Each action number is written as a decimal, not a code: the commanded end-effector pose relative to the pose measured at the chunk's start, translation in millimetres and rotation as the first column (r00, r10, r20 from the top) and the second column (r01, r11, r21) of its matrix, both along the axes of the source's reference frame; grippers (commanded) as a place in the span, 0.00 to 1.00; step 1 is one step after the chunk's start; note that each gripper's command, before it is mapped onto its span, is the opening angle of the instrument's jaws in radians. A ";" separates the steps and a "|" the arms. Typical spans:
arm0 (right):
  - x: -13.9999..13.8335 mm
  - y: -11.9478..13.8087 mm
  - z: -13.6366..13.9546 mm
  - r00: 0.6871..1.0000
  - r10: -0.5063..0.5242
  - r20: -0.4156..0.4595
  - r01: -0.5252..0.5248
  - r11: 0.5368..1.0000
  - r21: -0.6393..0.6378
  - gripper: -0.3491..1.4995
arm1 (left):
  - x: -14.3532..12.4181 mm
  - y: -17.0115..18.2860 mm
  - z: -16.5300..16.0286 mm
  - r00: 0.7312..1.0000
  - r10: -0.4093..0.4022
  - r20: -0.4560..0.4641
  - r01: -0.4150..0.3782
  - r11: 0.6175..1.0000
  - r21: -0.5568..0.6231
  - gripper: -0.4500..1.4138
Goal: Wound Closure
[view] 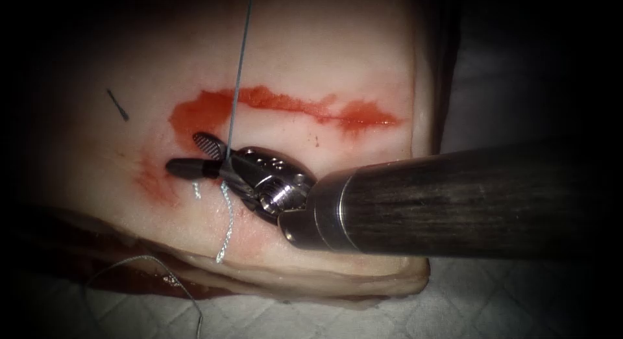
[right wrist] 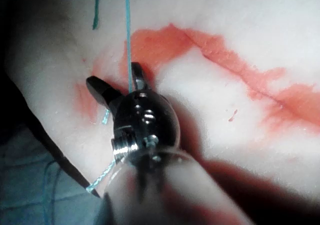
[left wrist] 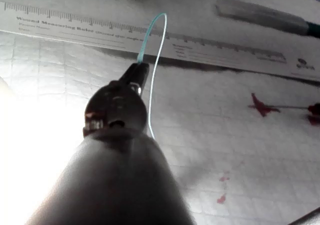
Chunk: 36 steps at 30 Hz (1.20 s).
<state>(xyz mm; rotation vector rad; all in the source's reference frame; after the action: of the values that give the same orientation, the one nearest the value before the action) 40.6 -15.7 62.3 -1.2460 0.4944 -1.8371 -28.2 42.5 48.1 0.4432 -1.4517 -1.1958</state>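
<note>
We are holding the right tool (view: 206, 154) with its jaws apart, the taut thread (view: 239, 73) running up from between them, near their hinge, toward the far edge of the tissue (view: 337, 40). The left tool (left wrist: 136, 75) is sitting over a gridded pad (left wrist: 240, 150) beside a ruler (left wrist: 90, 27), jaws together on a loop of the same thread. Judging the step in hand as work on the strand at the cut, we are noting that it should go best with the strand seated deep between the open jaws, tension kept steady from the left tool, and the tips kept off the tissue. No needle is identifiable. Just below the right tool a braided tail (view: 227, 228) is hanging toward the near edge; beyond its tips, the cut (view: 292, 108) is lying open, rimmed with red fluid (view: 195, 115).
</note>
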 end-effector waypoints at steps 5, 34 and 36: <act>0.7 0.4 0.2 1.000 -0.005 0.017 0.005 1.000 0.007 0.26 | -0.6 0.6 0.2 1.000 -0.002 0.001 0.002 1.000 -0.003 0.00; 1.5 0.4 -0.1 1.000 0.005 -0.025 -0.007 0.999 -0.051 0.85 | -0.8 0.4 -0.1 1.000 0.000 0.000 0.000 1.000 -0.008 0.00; 1.8 0.4 -0.1 1.000 0.006 -0.026 -0.007 0.998 -0.058 0.86 | -0.8 0.4 -0.1 1.000 0.000 0.000 0.000 1.000 -0.008 0.00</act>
<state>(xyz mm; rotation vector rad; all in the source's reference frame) 41.5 -15.4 61.9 -1.3046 0.4537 -1.8437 -28.5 42.3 47.8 0.4406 -1.4532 -1.1908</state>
